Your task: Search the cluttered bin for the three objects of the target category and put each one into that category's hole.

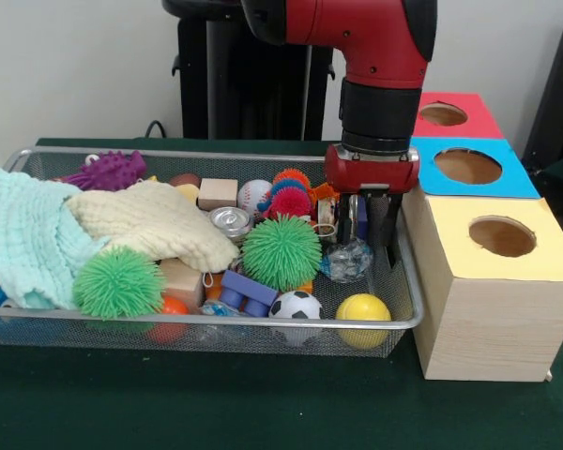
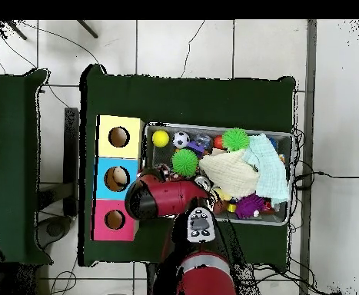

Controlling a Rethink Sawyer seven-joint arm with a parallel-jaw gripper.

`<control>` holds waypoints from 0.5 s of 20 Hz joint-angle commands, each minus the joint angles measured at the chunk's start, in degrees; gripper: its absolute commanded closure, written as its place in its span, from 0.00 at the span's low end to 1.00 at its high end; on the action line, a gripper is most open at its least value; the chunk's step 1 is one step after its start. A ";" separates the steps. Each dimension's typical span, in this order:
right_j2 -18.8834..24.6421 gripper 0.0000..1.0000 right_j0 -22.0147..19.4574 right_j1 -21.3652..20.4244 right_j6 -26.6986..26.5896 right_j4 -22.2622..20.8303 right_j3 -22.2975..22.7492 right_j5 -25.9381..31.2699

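The wire-mesh bin (image 1: 216, 323) lies on the green table and is full of toys; it also shows in the overhead view (image 2: 213, 125). My gripper (image 1: 366, 246) reaches down into the bin's right end, next to the wooden box. Its fingers (image 1: 344, 217) stand apart, open, over a clear crumpled piece (image 1: 347, 260). A small blue and white thing shows between them; I cannot tell if they touch it. A large green spiky ball (image 1: 281, 251) lies just left of the gripper. In the overhead view the red arm (image 2: 163, 196) hides the gripper.
The wooden box at the right has a yellow hole (image 1: 502, 236), a blue hole (image 1: 467, 166) and a red hole (image 1: 443, 114). In the bin lie a yellow ball (image 1: 363, 309), a soccer ball (image 1: 296, 306), a second green spiky ball (image 1: 119, 281) and two cloths (image 1: 150, 220).
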 commanded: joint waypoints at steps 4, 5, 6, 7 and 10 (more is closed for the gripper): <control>-1.74 0.00 1.55 5.04 9.73 0.64 0.00 -4.43; -1.90 0.00 1.67 5.23 9.71 0.80 -0.20 -4.49; -2.19 0.00 1.93 5.71 9.77 0.98 -0.53 -4.73; -2.56 0.00 2.18 6.11 9.73 1.13 -0.91 -4.79; -3.84 0.00 2.87 6.86 9.50 1.49 -1.72 -4.74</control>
